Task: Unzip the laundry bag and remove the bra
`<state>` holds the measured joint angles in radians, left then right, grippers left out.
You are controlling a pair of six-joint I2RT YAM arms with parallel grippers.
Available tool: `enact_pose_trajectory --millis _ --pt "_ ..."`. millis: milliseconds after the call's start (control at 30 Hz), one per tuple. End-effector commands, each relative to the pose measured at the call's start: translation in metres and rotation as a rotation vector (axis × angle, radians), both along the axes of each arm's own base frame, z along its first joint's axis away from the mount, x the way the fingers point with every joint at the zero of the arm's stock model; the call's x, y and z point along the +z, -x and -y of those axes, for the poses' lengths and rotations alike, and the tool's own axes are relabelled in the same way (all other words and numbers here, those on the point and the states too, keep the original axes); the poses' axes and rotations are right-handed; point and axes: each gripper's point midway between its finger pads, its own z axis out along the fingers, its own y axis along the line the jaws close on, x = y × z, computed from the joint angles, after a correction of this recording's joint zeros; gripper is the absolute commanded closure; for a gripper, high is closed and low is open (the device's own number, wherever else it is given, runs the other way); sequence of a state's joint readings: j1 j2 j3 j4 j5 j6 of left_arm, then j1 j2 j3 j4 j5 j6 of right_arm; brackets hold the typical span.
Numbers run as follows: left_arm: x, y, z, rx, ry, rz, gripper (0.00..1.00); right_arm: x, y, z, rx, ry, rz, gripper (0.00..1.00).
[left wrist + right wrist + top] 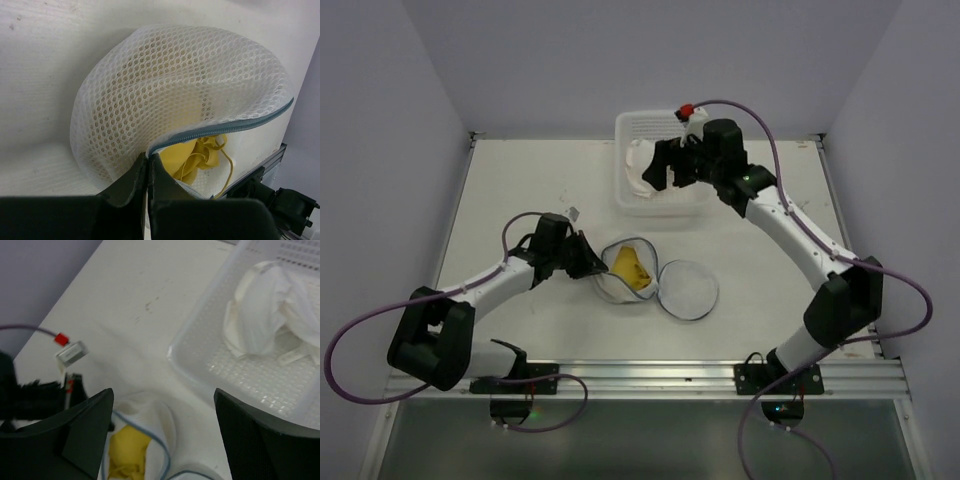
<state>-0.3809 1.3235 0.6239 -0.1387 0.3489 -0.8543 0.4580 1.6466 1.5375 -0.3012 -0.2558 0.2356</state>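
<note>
Pinching the zip rim of the laundry bag, my left hand has its fingers pressed together on the mesh edge, propping the mouth open.

Item: laundry bag. On the bench just ahead of the left hand, already unzipped, its round flap lying flat beside it. A yellow garment with a thin strap sits inside.

Item: right hand. Fingers spread wide, nothing between them, hanging over the near edge of the basket.

Item: white garment. Cupped and strapped, so I take it for the bra. It lies crumpled in the basket, apart from the right hand.

Handling note: I judge this to be the release at the basket. I would lift the right hand straight up, clear of the basket wall and any loose strap, before swinging it away. The left pinch should hold firm so the bag's mouth does not fold shut. Whether the yellow garment must also come out, I cannot tell.

Surface: bench matt off-white, faintly scuffed, with a metal rail at the near edge.

Room: plain pale lilac walls on three sides.
</note>
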Motion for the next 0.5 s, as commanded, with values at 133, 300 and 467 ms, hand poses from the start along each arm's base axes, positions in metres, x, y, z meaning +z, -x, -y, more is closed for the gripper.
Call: enact_pose_trajectory --millis 133,300,467 --pt "0.01 -0.011 0.005 -0.037 -0.006 0.051 1.0 -0.055 0.11 -0.057 0.255 0.025 -0.071 0.26" --pt "0.01 -0.006 0.001 -0.041 -0.025 0.049 1.0 -0.115 0.154 -0.083 0.34 0.083 -0.125 0.34" --pt "0.003 0.003 -0.003 -0.047 -0.037 0.023 1.0 -0.153 0.162 -0.095 0.329 0.121 -0.186 0.36"
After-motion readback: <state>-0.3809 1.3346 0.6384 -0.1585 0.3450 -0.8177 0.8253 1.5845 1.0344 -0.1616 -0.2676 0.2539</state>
